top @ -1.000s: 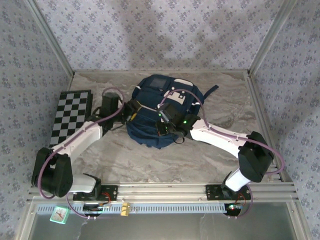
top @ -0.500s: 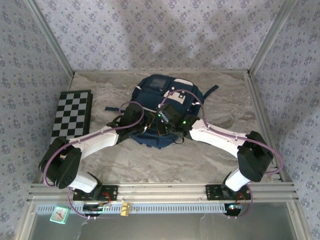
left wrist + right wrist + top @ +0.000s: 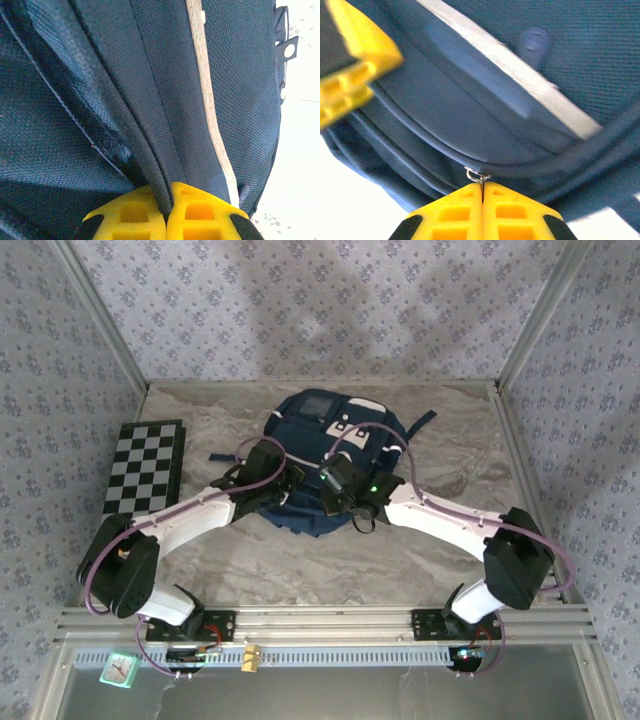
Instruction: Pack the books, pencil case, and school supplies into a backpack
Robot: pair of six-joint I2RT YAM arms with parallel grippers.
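Both arms are set at the backpack [image 3: 335, 430], which is laid flat in the middle of the counter [image 3: 450, 450], front patches up, w/ the checkered board [image 3: 145, 475] well apart at the left. The left fingers [image 3: 132, 217] are closed tight on a raised fold of navy fabric beside the zip track, prob. so the bag is anchored & the track kept taut. The right fingers [image 3: 455, 215] are pinched shut on the small metal zip pull [image 3: 476, 175] at the bag's near edge. Zip work is judged to be in hand; opening vs. closing can't be told.
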